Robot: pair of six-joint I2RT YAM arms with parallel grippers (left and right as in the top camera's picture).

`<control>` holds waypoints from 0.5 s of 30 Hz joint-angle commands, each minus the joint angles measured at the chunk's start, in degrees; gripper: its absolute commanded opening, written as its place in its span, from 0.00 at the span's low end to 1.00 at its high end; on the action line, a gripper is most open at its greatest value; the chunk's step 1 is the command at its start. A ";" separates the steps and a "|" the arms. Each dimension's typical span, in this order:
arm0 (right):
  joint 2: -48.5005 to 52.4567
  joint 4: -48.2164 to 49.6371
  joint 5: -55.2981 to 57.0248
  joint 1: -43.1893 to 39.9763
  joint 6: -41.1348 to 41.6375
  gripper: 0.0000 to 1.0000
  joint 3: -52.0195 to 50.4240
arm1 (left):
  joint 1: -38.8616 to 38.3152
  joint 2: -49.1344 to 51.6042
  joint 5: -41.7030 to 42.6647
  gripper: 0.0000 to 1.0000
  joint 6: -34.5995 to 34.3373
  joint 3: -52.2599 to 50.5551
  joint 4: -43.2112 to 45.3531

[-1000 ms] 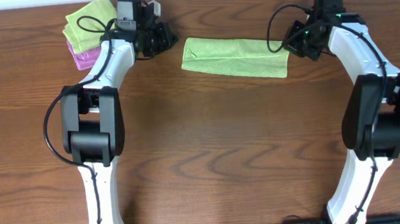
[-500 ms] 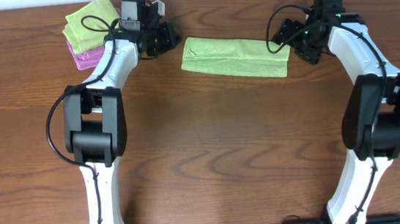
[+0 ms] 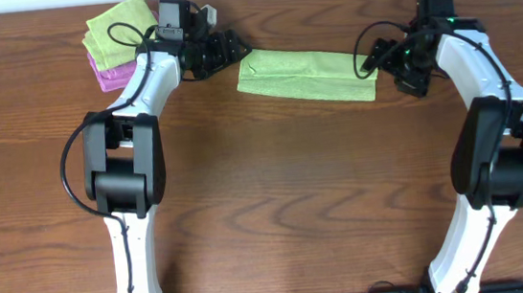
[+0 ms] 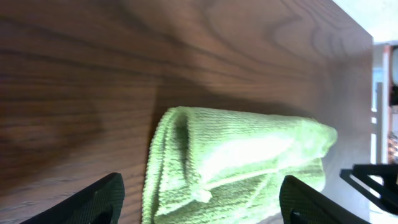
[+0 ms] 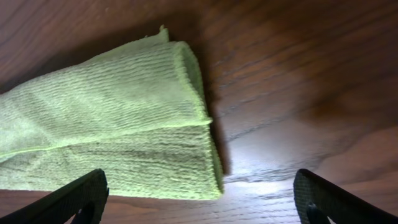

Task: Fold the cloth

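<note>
Overhead: the cloth, folded into a strip, lies between the left gripper and the right gripper, one at each end.
Left wrist: jaws spread wide, cloth end just ahead between them.
Right wrist: jaws wide, cloth end ahead, toward the left finger.

The cloth near the far edge is lime green with a fine ribbed weave. The table is dark brown with wavy wood grain. At the far left corner, a lime rag tops a pink rag. The left arm and right arm are white with black joints.
</note>
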 commanded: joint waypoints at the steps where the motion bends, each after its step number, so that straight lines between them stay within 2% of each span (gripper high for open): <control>1: -1.51 -0.20 -0.07 -0.48 -2.23 0.93 1.05 | 0.35 0.52 5.11 0.73 0.48 1.22 -0.20; 2: -2.05 -0.22 -0.09 -0.48 -2.62 0.92 1.05 | 0.35 0.52 6.36 0.69 0.48 1.38 -0.35; 5: -3.85 -0.48 0.20 -0.48 -3.52 0.89 1.05 | 0.26 0.52 7.58 0.38 1.95 2.29 -2.32; 6: -4.50 -0.66 0.26 -0.48 -3.65 0.89 1.05 | 0.07 0.50 7.28 0.33 3.76 3.13 -4.17; 10: -6.86 -1.99 0.76 -0.68 -5.14 0.90 1.05 | -1.53 0.50 -1.03 0.28 11.67 9.14 -15.13; 11: -7.67 -2.86 1.36 -0.70 -5.77 0.91 1.05 | -2.25 0.50 -5.20 0.28 14.99 12.00 -19.06; 15: -10.05 -6.88 5.64 -0.74 -7.65 0.91 1.03 | -4.52 0.50 -18.18 0.25 20.00 18.86 -26.16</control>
